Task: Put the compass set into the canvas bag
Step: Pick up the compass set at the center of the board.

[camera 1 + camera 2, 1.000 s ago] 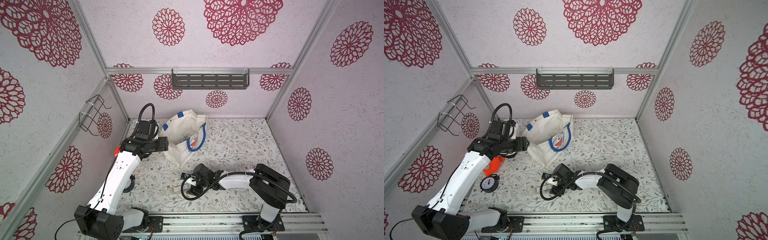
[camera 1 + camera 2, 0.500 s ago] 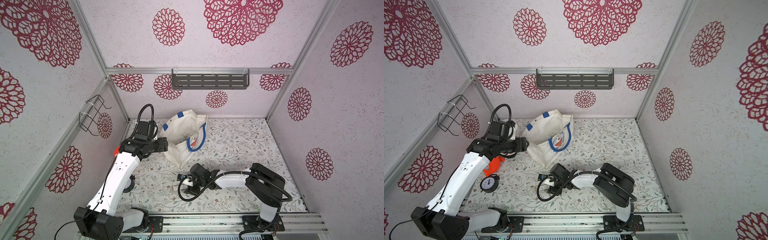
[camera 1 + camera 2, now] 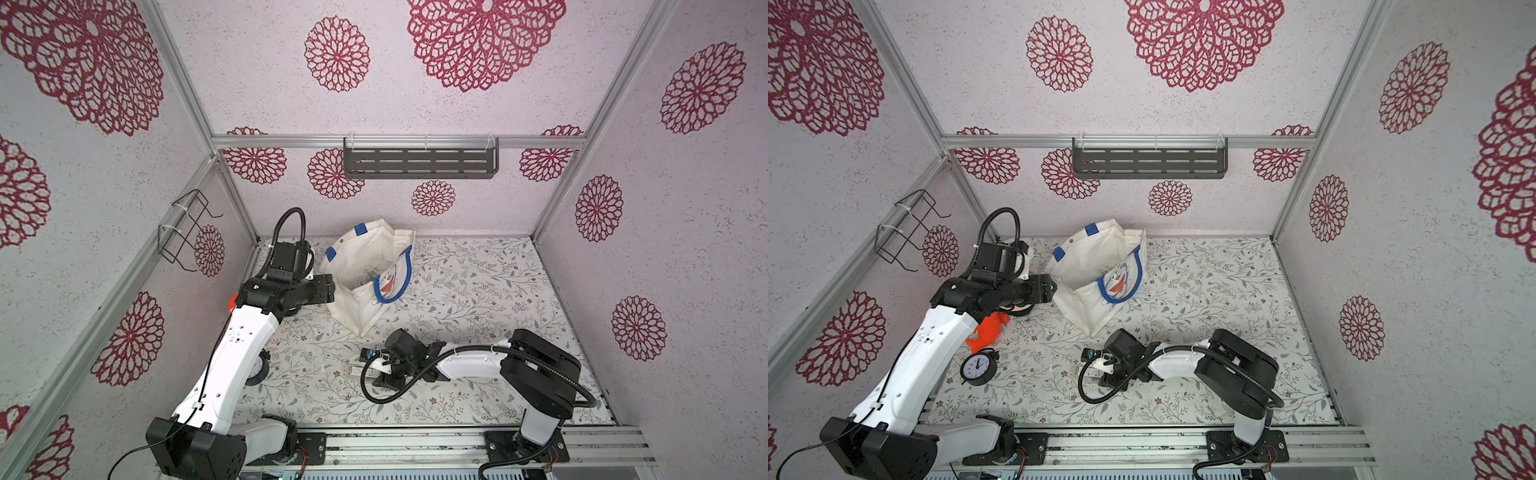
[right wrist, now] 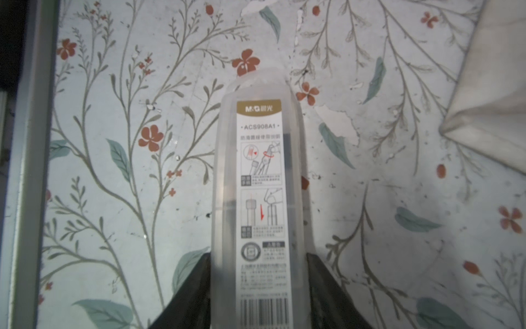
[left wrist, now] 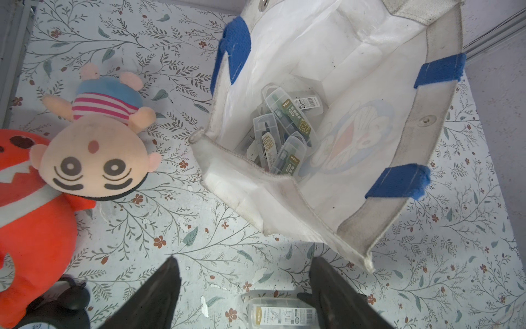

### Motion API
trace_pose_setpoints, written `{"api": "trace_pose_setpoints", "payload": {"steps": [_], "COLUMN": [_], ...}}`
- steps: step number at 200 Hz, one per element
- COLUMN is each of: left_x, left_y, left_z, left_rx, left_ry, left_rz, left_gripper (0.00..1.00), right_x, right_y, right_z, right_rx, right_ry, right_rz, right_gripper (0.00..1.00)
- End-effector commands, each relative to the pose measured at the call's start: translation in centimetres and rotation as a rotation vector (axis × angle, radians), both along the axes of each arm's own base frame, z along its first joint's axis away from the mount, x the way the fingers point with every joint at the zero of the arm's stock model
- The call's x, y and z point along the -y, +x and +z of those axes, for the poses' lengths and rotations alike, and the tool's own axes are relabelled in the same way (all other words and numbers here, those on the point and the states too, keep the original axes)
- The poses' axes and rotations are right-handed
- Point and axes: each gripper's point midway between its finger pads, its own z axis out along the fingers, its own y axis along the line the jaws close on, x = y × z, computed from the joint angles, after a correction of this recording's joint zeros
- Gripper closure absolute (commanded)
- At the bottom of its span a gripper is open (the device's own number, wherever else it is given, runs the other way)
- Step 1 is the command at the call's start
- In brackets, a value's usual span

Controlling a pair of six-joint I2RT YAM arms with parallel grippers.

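the compass set (image 4: 260,199), a clear plastic case with a white label, lies flat on the worktop (image 4: 128,85) just in front of the bag's near corner, outside it. the right hand (image 4: 257,256) grips it at one end, a finger pressed to each long side, the rest of the case sticking out ahead. so the step in hand looks like the pick-up: grip made, lift not yet begun, as far as i can judge.

the bag (image 5: 256,196) stands open-mouthed, leaning a little, with several like cases (image 5: 287,125) already at its bottom. the left hand (image 5: 243,265) hovers beside it, fingers spread wide and holding nothing.

next the case needs lifting clear, carrying over the soft rim and letting go above the opening. the end grip leaves a long overhang, so the case may tip or catch on the cloth.

in a top view the case (image 3: 356,370) is mostly covered by the right wrist and its cable. whether it already clears the worktop i cannot tell. the compass itself is blurred behind the frosted plastic. the cases in the bag overlap too much to count, and the left wrist view cuts the set off at the frame edge.
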Motion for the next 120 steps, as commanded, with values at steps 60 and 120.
{"api": "trace_pose_setpoints", "payload": {"steps": [60,120], "left_x": [5.2,14.9], "left_y": [0.0,1.1], "left_z": [4.5,8.2], "left_rx": [0.132,0.276], "left_ry": [-0.103,-0.33], "left_rz": [-0.146,-0.385], "left_gripper": [0.23,0.18], "right_x": [6.0,11.1], "right_y": [6.2,11.9], "right_z": [14.0,23.7], "right_rx": [0.15,0.288], "right_ry": [0.378,0.559], "right_rz": [-0.358,-0.615], "right_gripper": [0.82,0.85]}}
